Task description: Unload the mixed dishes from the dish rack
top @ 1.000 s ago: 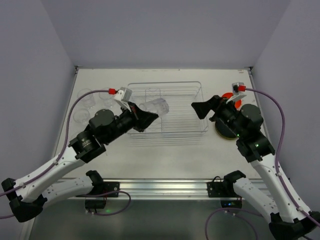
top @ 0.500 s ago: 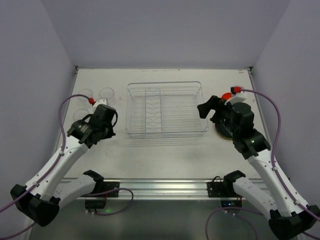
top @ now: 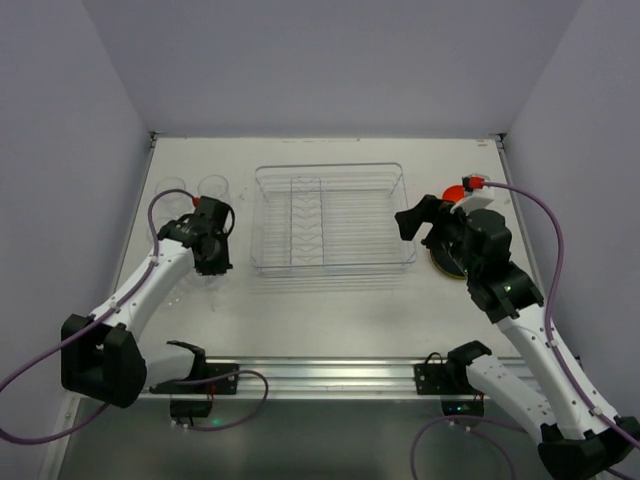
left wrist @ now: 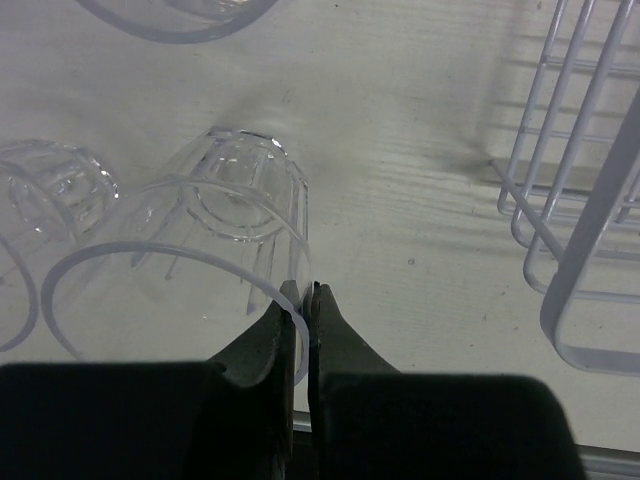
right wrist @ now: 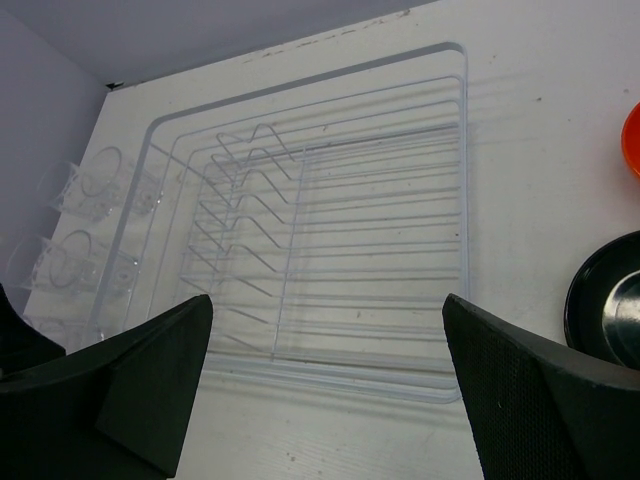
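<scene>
Clear cup point(left wrist: 215, 215) pinched by its thin wall, a slippery hold.
My left hand point(left wrist: 303, 300) clamps it low at the table point(left wrist: 430, 200), left of the dish rack point(right wrist: 464, 250). It could slip or knock the neighbouring cups point(left wrist: 55, 190). My right hand point(right wrist: 325, 330) is spread, empty.

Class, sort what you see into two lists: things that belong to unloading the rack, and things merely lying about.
Belong: rack; cups; bowl; plate; left claw, shut on a cup; right claw, open.
Lying about: table; purple cables; front rail.
</scene>
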